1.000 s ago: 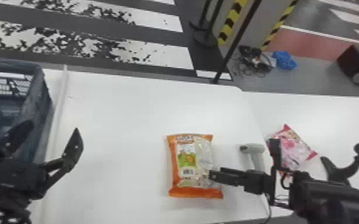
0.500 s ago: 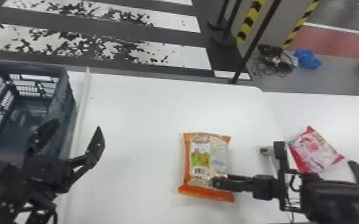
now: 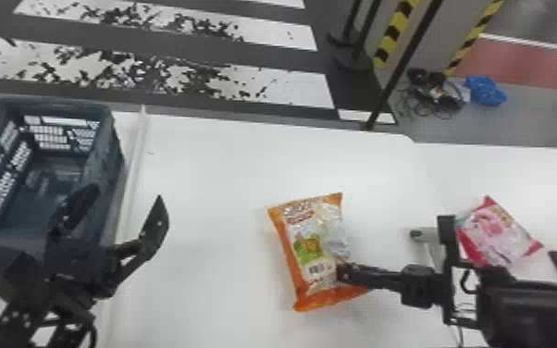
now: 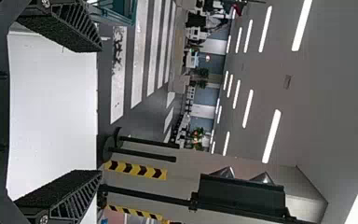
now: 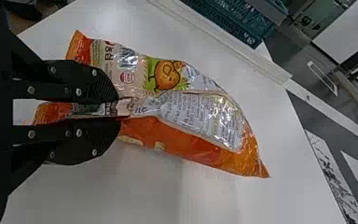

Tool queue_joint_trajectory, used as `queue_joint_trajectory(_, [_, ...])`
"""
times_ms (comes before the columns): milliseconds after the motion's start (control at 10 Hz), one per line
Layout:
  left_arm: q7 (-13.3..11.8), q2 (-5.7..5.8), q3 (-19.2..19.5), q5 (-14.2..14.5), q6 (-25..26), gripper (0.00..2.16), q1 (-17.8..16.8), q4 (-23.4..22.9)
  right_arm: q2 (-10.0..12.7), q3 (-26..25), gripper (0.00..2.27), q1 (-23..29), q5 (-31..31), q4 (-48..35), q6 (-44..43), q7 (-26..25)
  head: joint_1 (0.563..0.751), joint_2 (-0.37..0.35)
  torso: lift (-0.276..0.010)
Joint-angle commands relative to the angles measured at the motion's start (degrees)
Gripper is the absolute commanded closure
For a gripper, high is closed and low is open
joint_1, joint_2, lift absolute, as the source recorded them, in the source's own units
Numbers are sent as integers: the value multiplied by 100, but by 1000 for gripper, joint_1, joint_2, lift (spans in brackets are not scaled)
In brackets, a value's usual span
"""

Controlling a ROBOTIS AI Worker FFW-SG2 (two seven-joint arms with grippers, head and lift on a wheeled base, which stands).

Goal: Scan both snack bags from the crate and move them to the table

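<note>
My right gripper (image 3: pixel 343 273) is at the lower right part of the orange snack bag (image 3: pixel 307 252). In the right wrist view the right gripper (image 5: pixel 118 110) is shut on a pinched fold of this orange bag (image 5: pixel 196 144); whether the bag touches the table cannot be told. The pink snack bag (image 3: pixel 495 233) lies on the table at the right, beyond the right gripper's body. My left gripper (image 3: pixel 122 203) stands open beside and partly over the crate (image 3: pixel 102 171); in the left wrist view the left gripper (image 4: pixel 99 111) has nothing between its fingers.
A grey-white handheld scanner (image 3: pixel 423 234) stands between the two bags, partly behind the right gripper. A pale raised strip (image 3: pixel 132 185) runs along the white table (image 3: pixel 208 185) beside the crate. Posts and cables (image 3: pixel 430 95) are on the floor behind.
The head view has swung left, bringing more of the crate in. Held by the right gripper, the orange bag has turned, its far end tipping to the left. The left gripper is still open.
</note>
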Motion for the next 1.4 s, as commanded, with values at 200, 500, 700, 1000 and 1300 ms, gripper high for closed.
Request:
queue_joint_trajectory(200, [0,-35,0,-44,18,60,-4,9,82,-1010,2243,186,-972,-597,59,-391,695,-229,-87])
queue_joint_trajectory(500, [0,-70,-26,-123,53,60,4,0,372,-2346,2243,-175,-2256,-342,-64,-1744,695,-318,-87])
queue_joint_trajectory(700, [9,-70,-9,-141,53,60,-4,-18,469,-3049,2243,-869,-2537,528,-170,-2764,695,-350,-87])
queue_joint_trajectory(1000, [9,-70,-18,-176,88,60,4,-18,223,-3321,2240,-1467,-3135,1872,-627,-4275,695,-350,-87])
queue_joint_trajectory(1300, [9,-53,-26,-176,88,60,4,-35,-41,-3313,2229,-1730,-3275,2953,-996,-5286,695,-350,-87])
